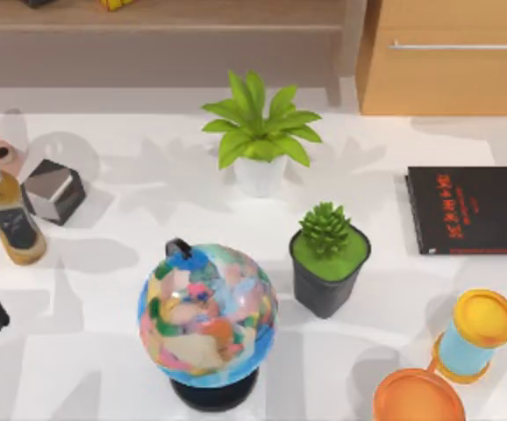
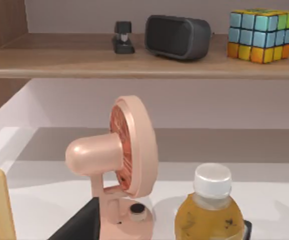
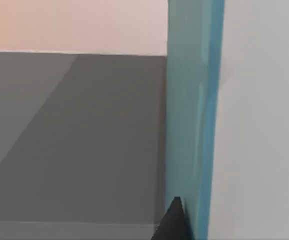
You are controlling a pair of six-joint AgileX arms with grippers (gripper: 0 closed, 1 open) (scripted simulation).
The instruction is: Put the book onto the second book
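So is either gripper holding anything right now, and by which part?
It cannot be told. The right wrist view shows the teal book close up with a dark fingertip at its edge, but no clear grip.

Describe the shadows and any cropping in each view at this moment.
Top view: soft overlapping grey shadows fall across the white table, around the globe and leafy plant; the black book is cut by the right edge. Left wrist view: evenly lit, the pink fan and bottle cropped at the bottom. Right wrist view: very close to the teal book, a grey shadow beside it.
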